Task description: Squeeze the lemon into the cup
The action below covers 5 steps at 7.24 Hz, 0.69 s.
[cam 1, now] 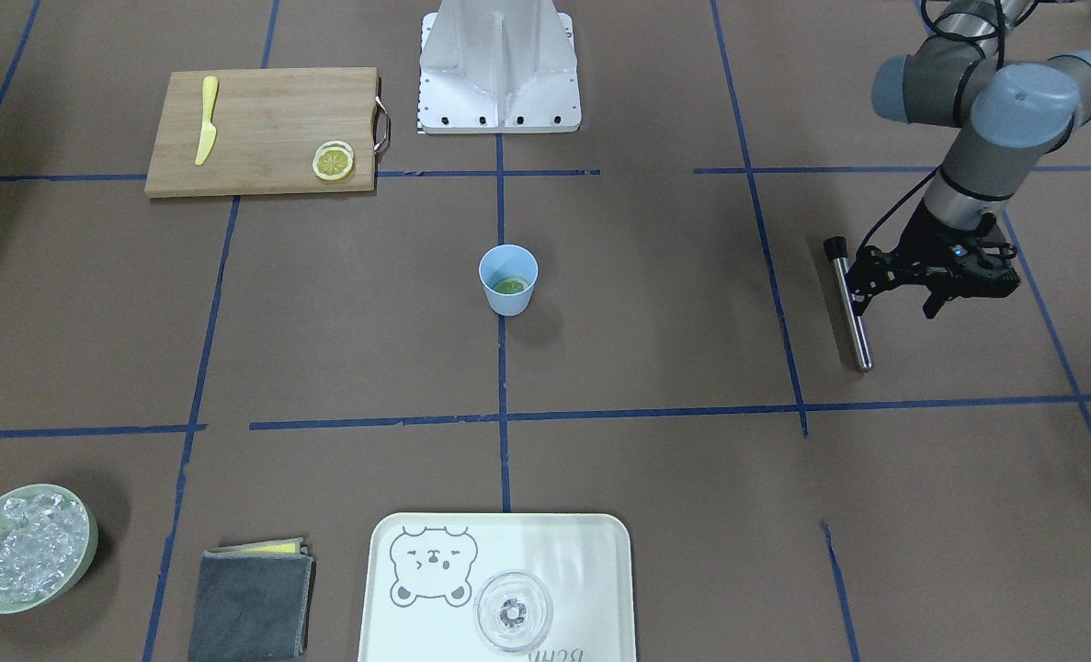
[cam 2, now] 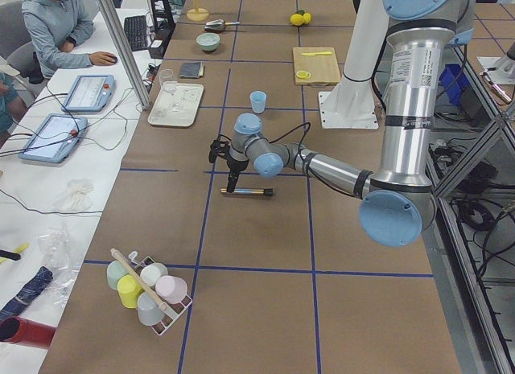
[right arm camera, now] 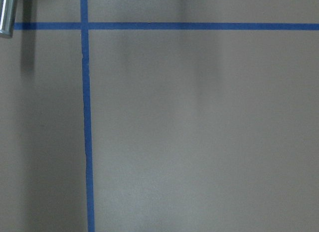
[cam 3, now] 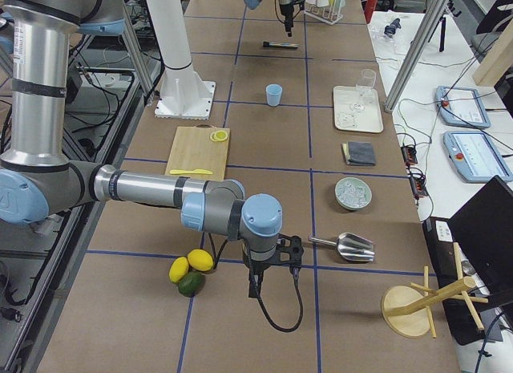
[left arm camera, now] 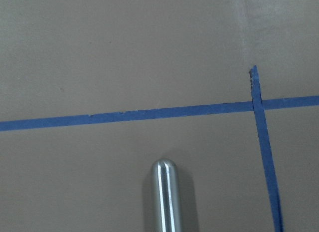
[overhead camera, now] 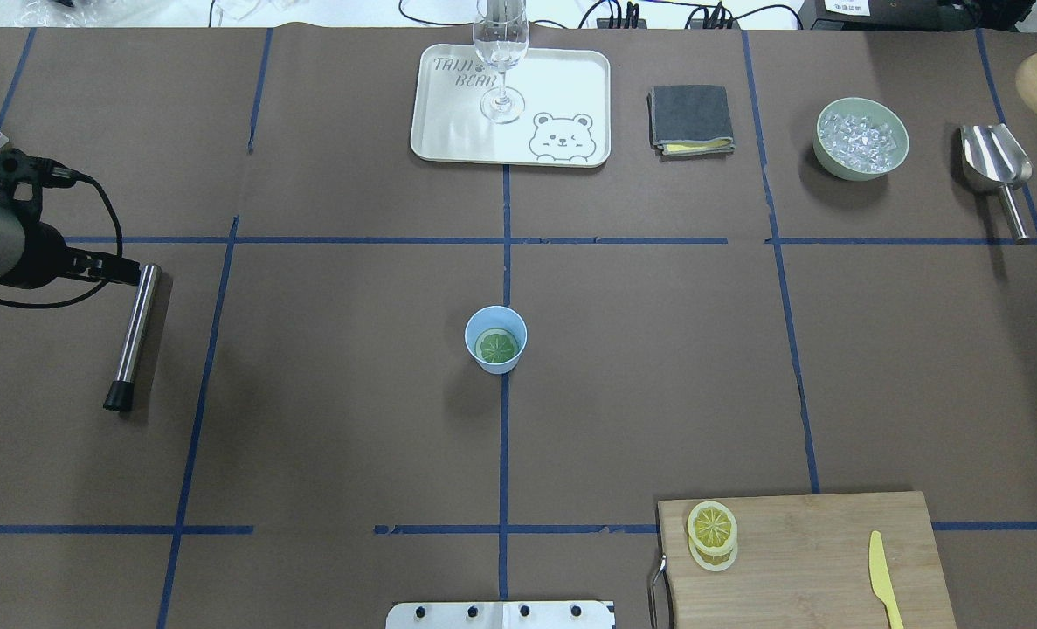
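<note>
The light blue cup stands upright at the table's middle, also in the overhead view. A green round slice lies in its bottom. Two lemon slices lie stacked on the wooden cutting board, also in the front view. My left gripper hangs above the silver end of a metal rod, far left of the cup; it is open. My right gripper shows only in the right side view, far from the cup, near a metal scoop; it is open.
A pale yellow knife lies on the board. At the far side are a tray with a clear glass, a grey cloth, a green bowl of ice and a scoop. Whole citrus fruits lie near the right arm.
</note>
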### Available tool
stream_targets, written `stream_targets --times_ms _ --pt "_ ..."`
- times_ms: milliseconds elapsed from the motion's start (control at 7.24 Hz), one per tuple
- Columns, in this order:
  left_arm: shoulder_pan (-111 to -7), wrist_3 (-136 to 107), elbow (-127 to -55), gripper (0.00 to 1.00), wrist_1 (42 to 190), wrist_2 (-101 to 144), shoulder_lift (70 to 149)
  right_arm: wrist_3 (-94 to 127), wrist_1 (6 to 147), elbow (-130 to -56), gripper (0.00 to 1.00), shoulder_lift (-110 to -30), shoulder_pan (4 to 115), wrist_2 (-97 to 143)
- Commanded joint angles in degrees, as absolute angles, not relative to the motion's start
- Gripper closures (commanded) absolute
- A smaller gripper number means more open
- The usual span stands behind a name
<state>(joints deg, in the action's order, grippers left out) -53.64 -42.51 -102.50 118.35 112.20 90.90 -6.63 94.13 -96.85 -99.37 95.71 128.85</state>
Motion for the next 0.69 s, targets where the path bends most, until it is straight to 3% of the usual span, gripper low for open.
stream_targets --times_ms 0,276,552 --pt "-69.96 -15.09 -102.75 0.0 111.41 118.2 88.59 -6.59 94.13 -96.86 0.0 -99.49 95.71 128.85" --pt "-83.96 3.2 -100.04 0.0 99.12 119.08 88.94 -6.68 94.13 -96.77 0.0 -99.58 95.71 128.85" --pt "-88.83 5.61 -97.21 0.0 89.75 124.7 87.55 -6.68 94.13 -96.68 0.0 -99.67 95.71 128.76"
